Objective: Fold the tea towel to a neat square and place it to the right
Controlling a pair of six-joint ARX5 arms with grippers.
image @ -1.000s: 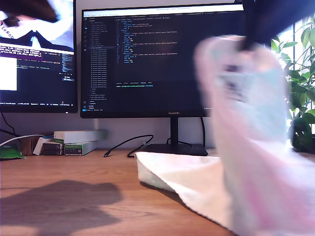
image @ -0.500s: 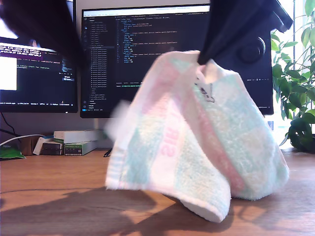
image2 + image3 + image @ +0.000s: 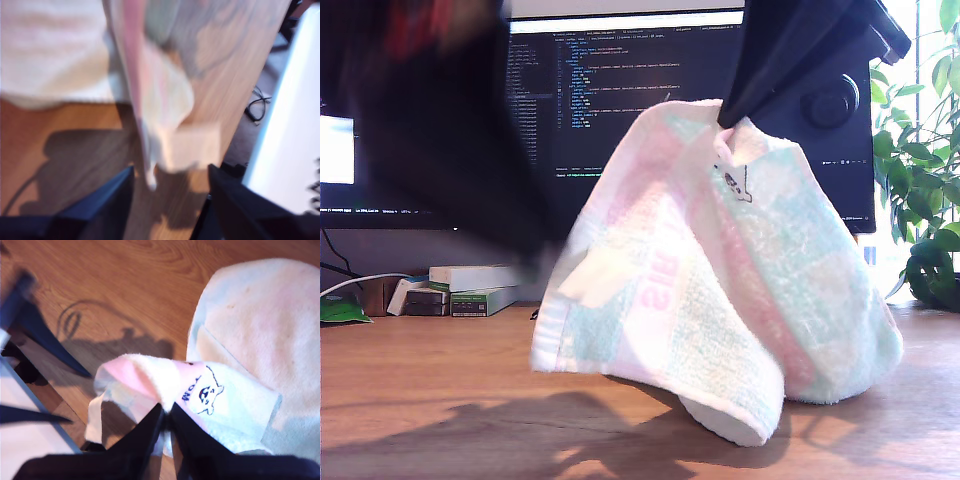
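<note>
You see my second gripper (image 3: 165, 417) clamped on the tea towel (image 3: 720, 290), lifting one corner off the table (image 3: 430, 400). My first gripper (image 3: 167, 200) hangs spread, empty, beside the towel's tag (image 3: 192, 147).

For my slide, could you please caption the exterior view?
My second gripper lifts the tea towel by one pinched corner above the wooden desk.

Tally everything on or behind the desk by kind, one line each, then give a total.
Tea towel: 1
Monitors: 2
Potted plant: 1
Black cables: at least 2
Small boxes: at least 3, stacked, exact number unclear
Total: at least 9
</note>
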